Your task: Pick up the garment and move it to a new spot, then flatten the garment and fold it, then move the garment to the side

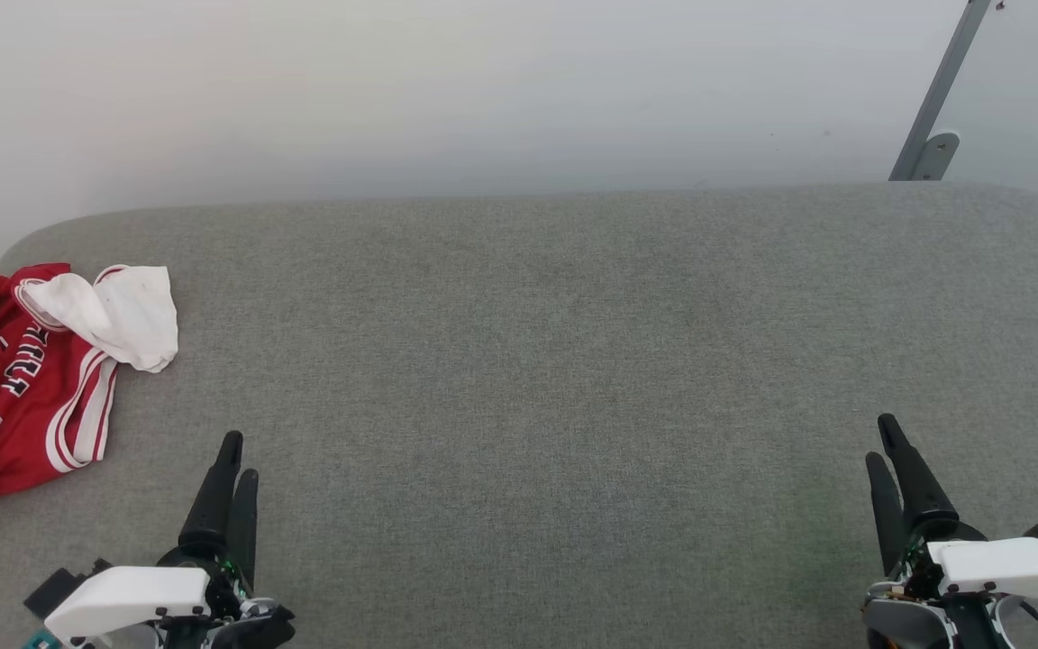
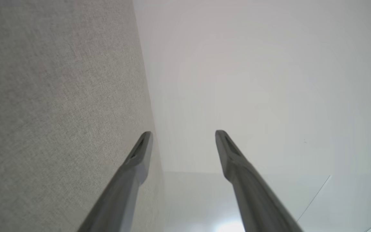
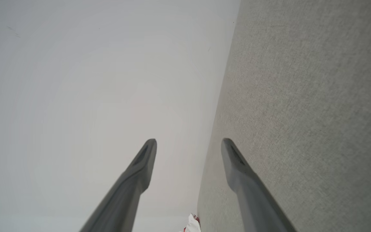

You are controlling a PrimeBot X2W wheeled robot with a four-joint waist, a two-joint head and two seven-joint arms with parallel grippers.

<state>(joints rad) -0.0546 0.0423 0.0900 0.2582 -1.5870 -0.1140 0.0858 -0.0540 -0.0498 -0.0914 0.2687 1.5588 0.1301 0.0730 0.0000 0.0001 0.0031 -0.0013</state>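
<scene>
My left claw point(image 1: 240, 458) and right claw point(image 1: 879, 439) both stand wide and hold nothing, at the near side of the grey cushion point(image 1: 519, 361). The garment point(image 1: 23, 388) lies crumpled at its far left, well apart from both. The picture edge cuts it off, and its lettering is folded and unreadable. It is red, with a white sleeve on top and striped trim.

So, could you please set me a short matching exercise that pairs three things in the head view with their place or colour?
Things:
1. garment
2. metal strut
3. fabric surface

Descriptions:
A. slanted, in the upper right corner of the view
B. plain grey, spanning the view
C. crumpled at the left edge, red and white

Pairs: 1-C, 2-A, 3-B
</scene>
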